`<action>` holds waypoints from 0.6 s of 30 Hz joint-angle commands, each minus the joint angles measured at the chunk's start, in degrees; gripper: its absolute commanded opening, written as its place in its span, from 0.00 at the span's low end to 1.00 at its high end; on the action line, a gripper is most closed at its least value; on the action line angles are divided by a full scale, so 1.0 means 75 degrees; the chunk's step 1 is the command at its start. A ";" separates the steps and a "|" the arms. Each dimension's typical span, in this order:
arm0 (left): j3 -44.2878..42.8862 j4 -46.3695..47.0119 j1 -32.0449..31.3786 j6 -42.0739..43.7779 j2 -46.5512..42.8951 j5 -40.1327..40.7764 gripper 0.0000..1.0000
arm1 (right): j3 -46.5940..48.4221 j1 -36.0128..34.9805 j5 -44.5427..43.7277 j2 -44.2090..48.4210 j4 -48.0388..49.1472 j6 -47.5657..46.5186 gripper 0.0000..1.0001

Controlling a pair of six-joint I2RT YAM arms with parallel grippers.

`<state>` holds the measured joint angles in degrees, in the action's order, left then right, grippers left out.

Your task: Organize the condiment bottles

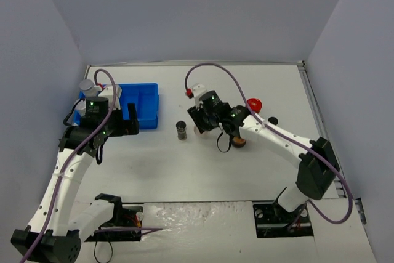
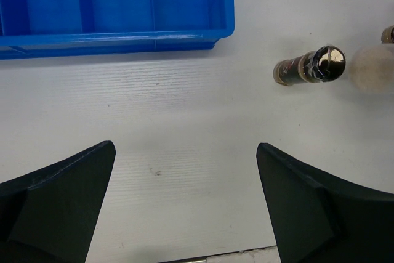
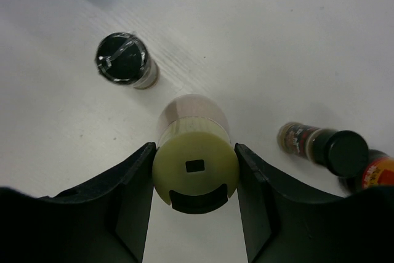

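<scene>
My right gripper is shut on the yellow-green-capped jar, its jaws pressing both sides of the cap; the jar's pale body points down at the table. A black-capped jar stands just left of it, also seen in the top view and the left wrist view. Another black-capped jar lies to the right, beside a red-orange jar. My left gripper is open and empty over bare table, just in front of the blue bin. A silver-lidded jar sits at the bin's left end.
The blue bin stands at the left of the white table. A red lid and a small black cap are right of my right gripper. Grey walls enclose the table on three sides.
</scene>
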<state>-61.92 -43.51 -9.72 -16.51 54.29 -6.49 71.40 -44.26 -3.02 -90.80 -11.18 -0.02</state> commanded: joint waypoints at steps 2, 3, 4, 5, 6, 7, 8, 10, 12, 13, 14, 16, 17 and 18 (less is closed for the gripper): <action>-0.0580 0.0319 -0.0017 0.0479 0.0049 -0.0190 0.97 | -0.0461 -0.1014 -0.0374 0.0608 0.0225 0.0846 0.08; -0.0580 0.0349 -0.0017 0.0479 0.0042 -0.0228 0.97 | -0.0469 -0.1131 -0.0466 0.0539 0.0225 0.0877 0.08; -0.0569 0.0383 -0.0017 0.0475 0.0030 -0.0270 0.97 | -0.0481 -0.1288 -0.0542 0.0463 0.0236 0.0920 0.08; -0.0547 0.0421 -0.0017 0.0468 0.0015 -0.0315 0.97 | -0.0496 -0.1482 -0.0602 0.0381 0.0259 0.0972 0.08; -0.0531 0.0444 -0.0017 0.0446 0.0008 -0.0360 0.97 | -0.0503 -0.1707 -0.0641 0.0283 0.0338 0.1018 0.08; -0.0516 0.0458 -0.0017 0.0427 0.0003 -0.0414 0.97 | -0.0511 -0.1884 -0.0667 0.0174 0.0412 0.1063 0.09; -0.0501 0.0458 -0.0017 0.0411 0.0003 -0.0482 0.97 | -0.0519 -0.1991 -0.0675 0.0046 0.0472 0.1108 0.10; -0.0485 0.0445 -0.0017 0.0416 -0.0038 -0.0560 0.97 | -0.0526 -0.2123 -0.0676 -0.0096 0.0563 0.1196 0.13; -0.0475 0.0422 -0.0017 0.0420 -0.0076 -0.0614 0.97 | -0.0536 -0.2225 -0.0680 -0.0221 0.0631 0.1273 0.17; -0.0475 0.0401 -0.0017 0.0421 -0.0090 -0.0622 0.97 | -0.0543 -0.2253 -0.0687 -0.0276 0.0645 0.1301 0.19; -0.0475 0.0386 -0.0024 0.0414 -0.0104 -0.0636 0.97 | -0.0536 -0.2262 -0.0688 -0.0321 0.0653 0.1330 0.22; -0.0440 0.0357 -0.0017 0.0413 -0.0126 -0.0718 0.97 | -0.0535 -0.2279 -0.0691 -0.0393 0.0658 0.1354 0.32; -0.0404 0.0339 -0.0018 0.0392 -0.0129 -0.0807 0.97 | -0.0541 -0.2279 -0.0704 -0.0407 0.0658 0.1362 0.41; -0.0358 0.0329 -0.0023 0.0374 -0.0138 -0.0844 0.97 | -0.0531 -0.2279 -0.0723 -0.0398 0.0658 0.1362 0.48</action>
<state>-62.46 -43.13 -9.72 -13.99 54.38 -10.48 66.85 -61.22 -5.91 -94.48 -9.90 8.71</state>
